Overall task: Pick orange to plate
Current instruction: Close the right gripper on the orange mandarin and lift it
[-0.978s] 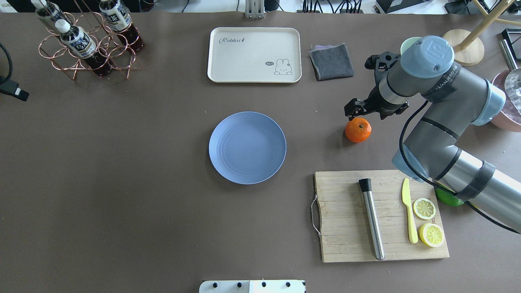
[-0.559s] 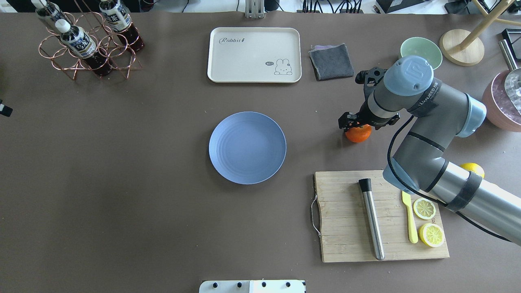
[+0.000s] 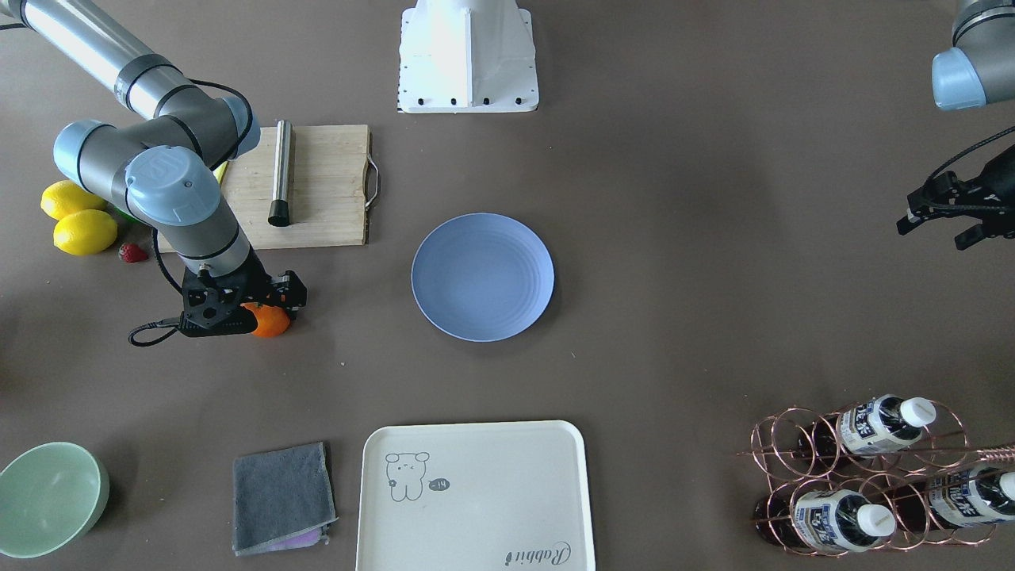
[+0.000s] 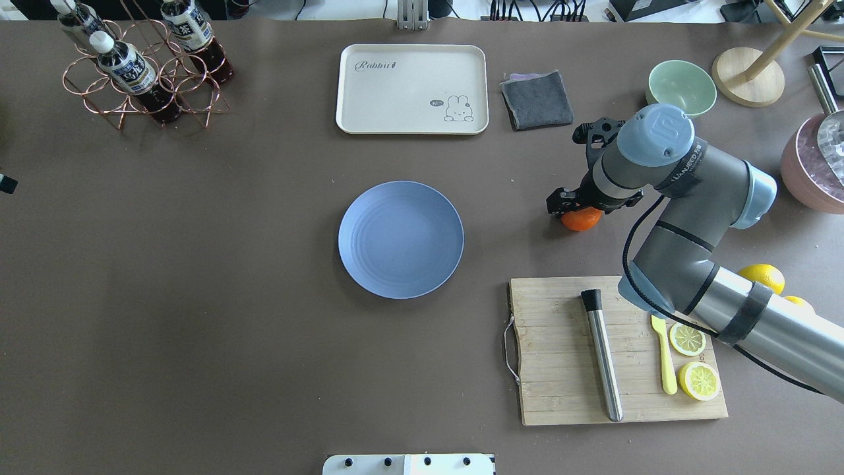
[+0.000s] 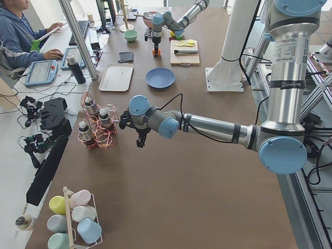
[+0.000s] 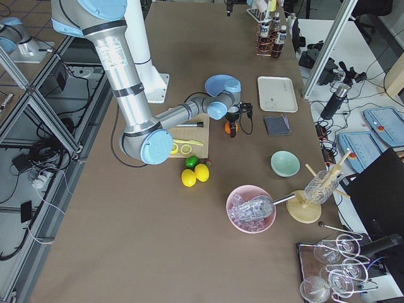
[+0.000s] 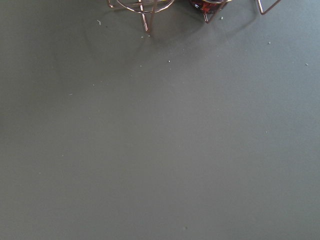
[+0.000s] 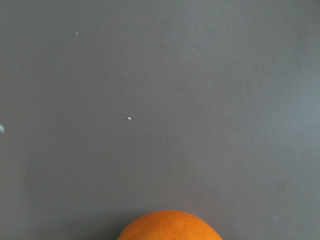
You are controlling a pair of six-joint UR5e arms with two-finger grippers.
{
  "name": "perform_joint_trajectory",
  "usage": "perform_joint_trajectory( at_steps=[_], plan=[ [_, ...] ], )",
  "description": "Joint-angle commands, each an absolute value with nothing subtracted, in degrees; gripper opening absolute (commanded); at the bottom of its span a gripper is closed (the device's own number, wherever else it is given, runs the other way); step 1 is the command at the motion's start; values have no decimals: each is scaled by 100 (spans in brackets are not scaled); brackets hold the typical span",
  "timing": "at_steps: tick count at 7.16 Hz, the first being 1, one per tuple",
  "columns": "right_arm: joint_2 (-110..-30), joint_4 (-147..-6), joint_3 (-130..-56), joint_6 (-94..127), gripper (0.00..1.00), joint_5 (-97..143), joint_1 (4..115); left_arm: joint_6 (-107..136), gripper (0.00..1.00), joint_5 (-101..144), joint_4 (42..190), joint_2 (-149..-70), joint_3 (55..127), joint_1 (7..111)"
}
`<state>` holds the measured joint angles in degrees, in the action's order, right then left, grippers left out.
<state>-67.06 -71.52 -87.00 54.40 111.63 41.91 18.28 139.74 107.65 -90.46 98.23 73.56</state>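
Orange (image 4: 581, 220): on the brown table (image 4: 231, 264), to the robot's right of the plate and well apart from it; only its lower edge shows under the gripper in the overhead view, and only its top shows at the bottom of the right wrist view.
Right gripper (image 4: 579, 208): down over the orange, its black body covering most of the fruit; the fingers are apart, not closed on it.
Plate (image 4: 401, 239): pale blue, flat on the table near its middle, with nothing on it.
Left gripper (image 3: 932, 234): above bare table near the copper bottle rack (image 3: 864, 476), far from the orange; two dark prongs show spread apart and hold nothing.
Cutting board (image 4: 560, 356): on the robot's side of the orange, carrying a steel rod (image 4: 603, 363), a yellow knife (image 4: 664, 356) and two lemon slices.
Tray (image 4: 412, 89): cream, beyond the plate, with a grey cloth (image 4: 537, 99) beside it.
Bowl (image 4: 682, 86): mint green, beyond the right arm.
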Motion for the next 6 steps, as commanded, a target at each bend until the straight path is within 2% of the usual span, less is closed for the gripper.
perform_joint_trajectory(
  at_steps=[1, 2, 4, 6],
  plan=[
    [-6706, -7110, -8788, 5493, 13, 11171, 4157, 1828, 98, 13975, 10775, -9044, 9817, 7356],
    [-6706, -7145, -8954, 5493, 0, 11171, 4149, 1828, 98, 13975, 10775, -9044, 9809, 7356],
    [-6515, -7495, -9263, 5693, 0, 11171, 4105, 1828, 98, 13975, 10775, -9027, 9817, 7356],
    [-5394, -8363, -9081, 6866, 0, 10875, 3694, 1828, 98, 13983, 10793, -8965, 9844, 7348]
  ],
)
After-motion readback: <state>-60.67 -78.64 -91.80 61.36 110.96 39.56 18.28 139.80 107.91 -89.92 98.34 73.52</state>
